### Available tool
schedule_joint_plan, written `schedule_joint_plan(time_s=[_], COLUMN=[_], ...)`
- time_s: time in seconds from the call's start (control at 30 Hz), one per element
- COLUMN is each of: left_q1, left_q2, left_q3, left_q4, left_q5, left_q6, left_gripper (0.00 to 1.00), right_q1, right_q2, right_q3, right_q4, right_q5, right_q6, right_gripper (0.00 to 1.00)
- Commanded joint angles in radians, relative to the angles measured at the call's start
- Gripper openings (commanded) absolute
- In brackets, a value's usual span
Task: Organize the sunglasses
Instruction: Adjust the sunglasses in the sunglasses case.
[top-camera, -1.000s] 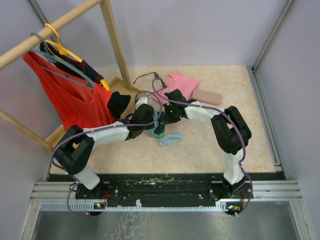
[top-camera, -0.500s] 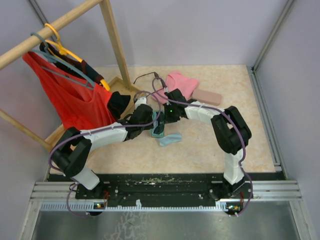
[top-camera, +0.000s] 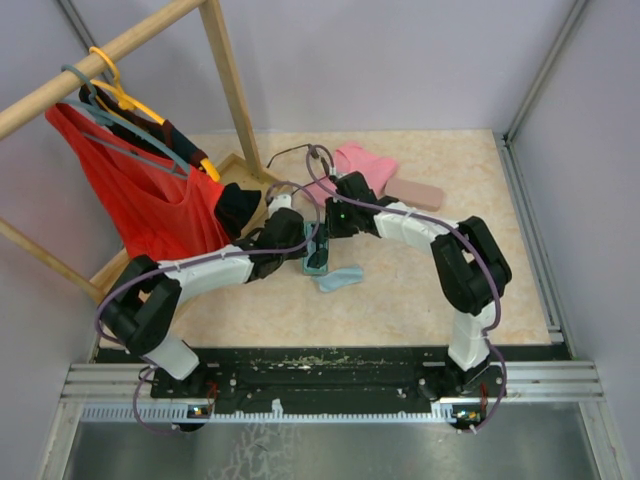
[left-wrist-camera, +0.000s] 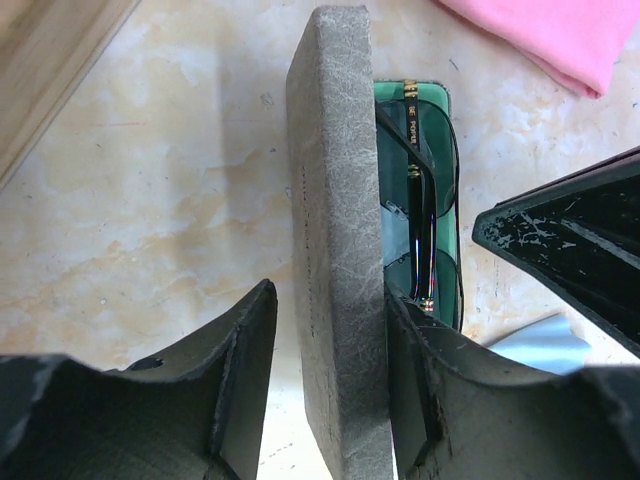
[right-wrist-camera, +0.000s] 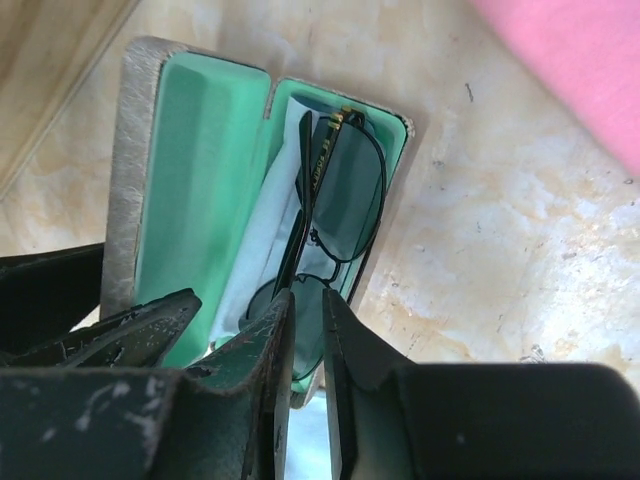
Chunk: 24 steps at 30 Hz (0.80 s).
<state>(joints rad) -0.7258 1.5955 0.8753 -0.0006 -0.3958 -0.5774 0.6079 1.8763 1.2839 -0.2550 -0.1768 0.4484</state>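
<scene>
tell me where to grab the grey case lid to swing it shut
Pinch the lid across its thin free edge, coming from above. It stands upright on its hinge beside the sunglasses lying in the tray, so both flat faces are exposed and the edge points up.

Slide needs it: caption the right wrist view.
Sunglasses lie folded in the open case; left gripper around its lid.

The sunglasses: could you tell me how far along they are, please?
Done: one pair of sunglasses lies in the open grey case. In hand: left fingers bracket its upright lid; right fingers, narrowly parted, sit at the frame. Left: closing the lid and putting away the second pair by the pink cloth.
</scene>
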Motion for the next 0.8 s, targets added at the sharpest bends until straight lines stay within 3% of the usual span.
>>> schedule_joint_plan(time_s=[0.0,0.13,0.3,0.6,0.77], left_q1=[0.019,0.041,0.071,0.077,0.077], left_q2=[-0.061,-0.081,-0.045,-0.009,-0.022], left_q3=[-0.009,-0.004,0.015,0.026,0.023], left_q4=[0.004,0.010,0.026,0.049,0.044], left_q5=[0.014,0.042,0.105,0.179,0.184], left_q6=[0.019,0.039,0.085,0.112,0.109], left_gripper=[0.53,0.59,0.59,0.48,0.46], right_q1=[0.012,0.012,0.001,-0.017,-0.017], right_q2=[-0.077,-0.103,-0.148,-0.121,-0.094], right_q3=[-0.015,-0.054,-0.145,-0.162,-0.143], right_q4=[0.047,0.059,0.167,0.203,0.188], right_q5=[0.057,0.114,0.100,0.004,0.003], right_q6=[0.006,0.019,0.066,0.089,0.099], right_gripper=[0.20,0.29,0.38,0.38,0.34])
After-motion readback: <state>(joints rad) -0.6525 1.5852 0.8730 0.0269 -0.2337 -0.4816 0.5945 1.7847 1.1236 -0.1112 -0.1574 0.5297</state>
